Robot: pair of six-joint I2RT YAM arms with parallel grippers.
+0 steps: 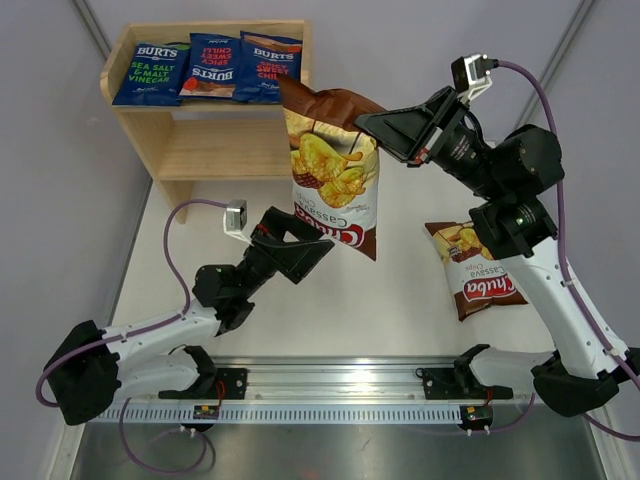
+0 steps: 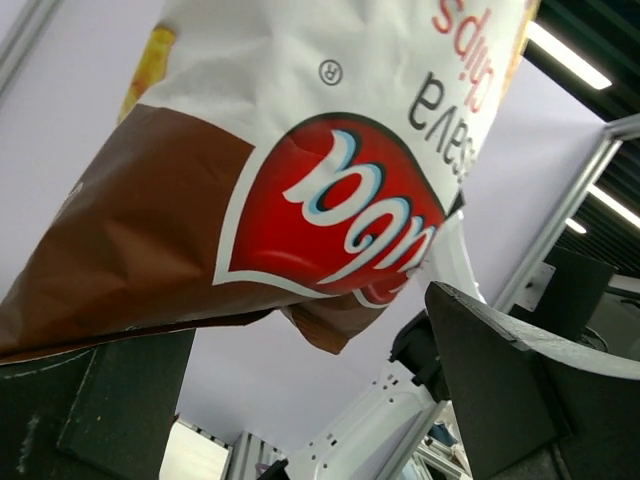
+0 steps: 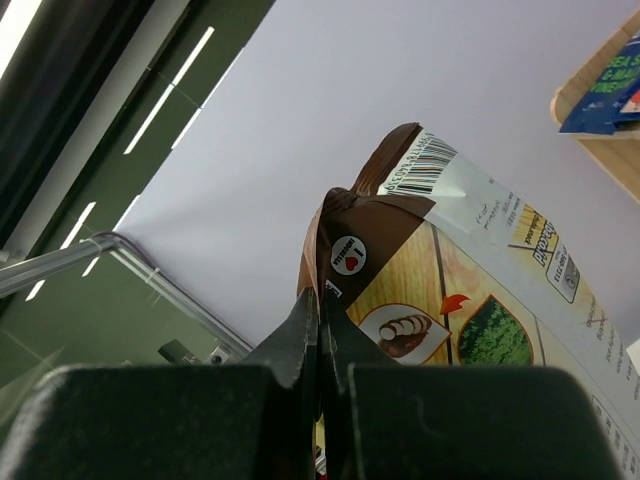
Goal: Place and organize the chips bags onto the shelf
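Note:
The wooden shelf [image 1: 140,135] stands at the back left. Three dark blue Burts bags [image 1: 208,68] lie side by side on its top tier. My right gripper [image 1: 366,118] is shut on the brown top edge of a Chuba bag [image 1: 335,180] and holds it hanging in the air right of the shelf; the bag also shows in the right wrist view [image 3: 450,290], pinched between the fingers. My left gripper [image 1: 322,245] is open just below the hanging bag's bottom edge [image 2: 300,200], not touching it. A second Chuba bag [image 1: 474,268] lies flat on the table at the right.
The shelf's lower tier [image 1: 215,150] holds nothing that I can see. A metal rail [image 1: 330,385] runs along the near edge by the arm bases. Grey walls [image 1: 60,200] close the table's left and right sides.

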